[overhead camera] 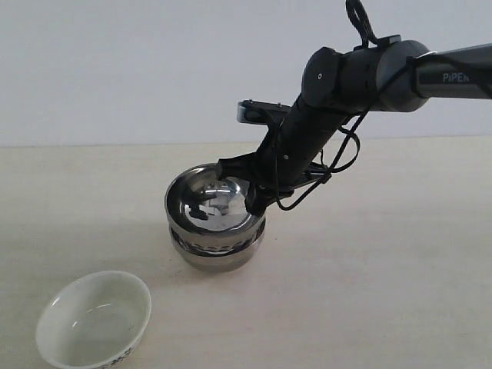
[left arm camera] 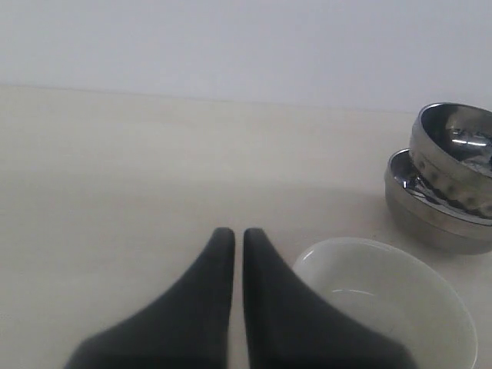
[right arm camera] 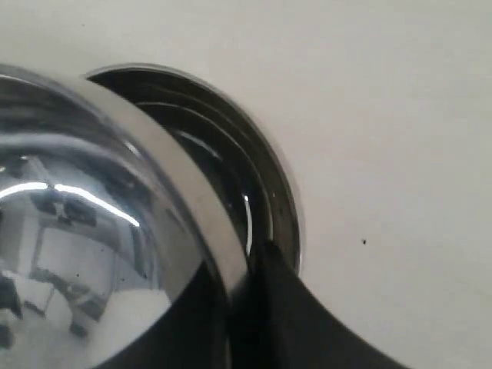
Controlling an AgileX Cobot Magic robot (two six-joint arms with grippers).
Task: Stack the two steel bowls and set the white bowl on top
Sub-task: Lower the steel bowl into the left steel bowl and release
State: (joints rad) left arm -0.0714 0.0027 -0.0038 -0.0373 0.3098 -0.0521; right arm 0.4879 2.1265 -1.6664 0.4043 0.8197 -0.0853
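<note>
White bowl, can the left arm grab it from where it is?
Probably yes. The white bowl sits right beside the left gripper, with nothing between them. The gripper is shut, so it must open first.

— Where are the steel bowls?
— Stacked near the middle of the table. The top bowl sits in the lower bowl, both mirror-bright, mouths up.
— Seated flush?
— No, it is tilted a little and off-centre, so a crescent of the lower one's inside shows. The right gripper pinches its rim.
— And the white bowl?
— Upright, empty, glossy, with a dark blue pattern on its outer wall. It stands apart from the stack, front left in the exterior view
</note>
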